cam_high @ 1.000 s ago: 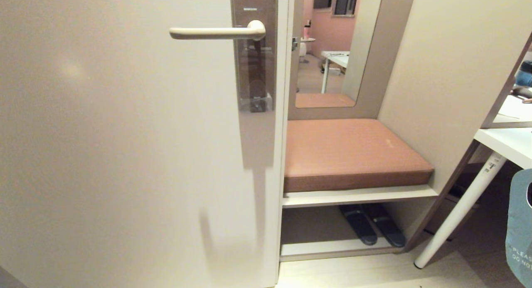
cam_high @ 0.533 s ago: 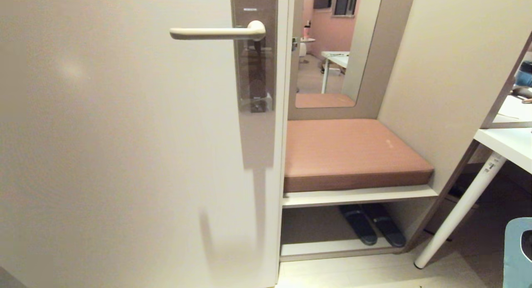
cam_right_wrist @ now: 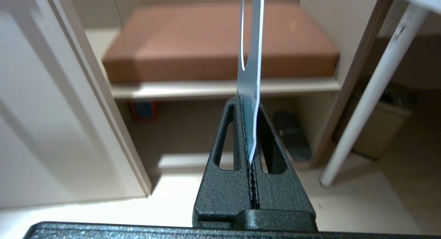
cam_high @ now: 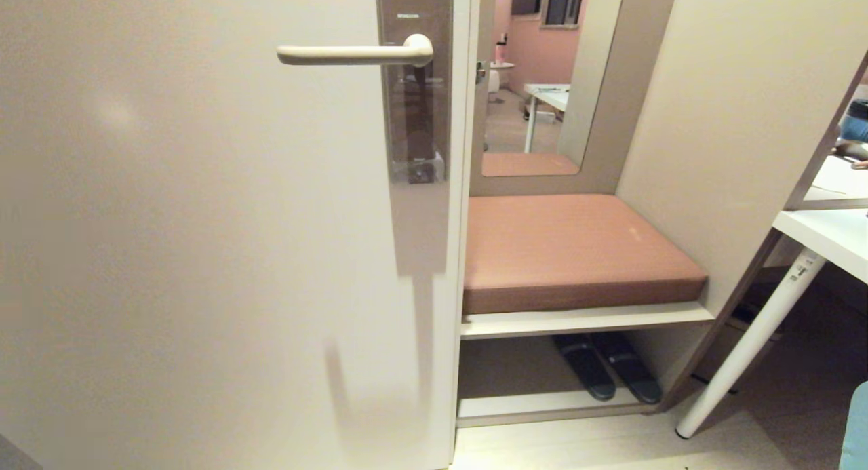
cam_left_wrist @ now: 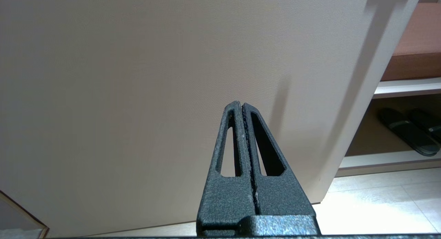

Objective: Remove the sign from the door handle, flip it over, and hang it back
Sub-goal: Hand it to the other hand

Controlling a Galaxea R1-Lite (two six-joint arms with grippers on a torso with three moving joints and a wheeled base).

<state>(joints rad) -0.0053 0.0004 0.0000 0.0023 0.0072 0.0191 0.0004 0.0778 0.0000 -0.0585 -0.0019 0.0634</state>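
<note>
- The door [cam_high: 190, 239] is the biggest thing in sight, a plain cream panel that fills the space just ahead of the left gripper [cam_left_wrist: 242, 105].
- The bench cushion [cam_right_wrist: 220, 42], a flat reddish-brown pad on a white shelf [cam_high: 583, 319], lies ahead of and above the right gripper [cam_right_wrist: 248, 97].
- A mirror [cam_high: 542, 76] stands behind the cushion, well beyond both grippers.
- A white table [cam_high: 824, 236] with a slanted round leg [cam_right_wrist: 368, 94] sits off to the outer side of the right gripper.
- The door handle [cam_high: 352, 51], a slim cream lever on a tall brown plate [cam_high: 415, 83], is bare, with nothing hanging on it, and is high above both grippers.
- A pair of dark slippers [cam_high: 607, 367] rests under the shelf, beyond the right gripper.
- The sign [cam_right_wrist: 250, 59] stands edge-on straight out of the right gripper's fingertips, its blue-grey face and the thin white rim of its hole showing; a sliver of it also shows at the lower right corner of the head view [cam_high: 856, 429], well away from the handle.
- The right gripper is clamped on the lower end of the sign, fingers pressed flat against both faces.
- The left gripper is closed on nothing, its two fingers pressed together, pointing at the bare door.
</note>
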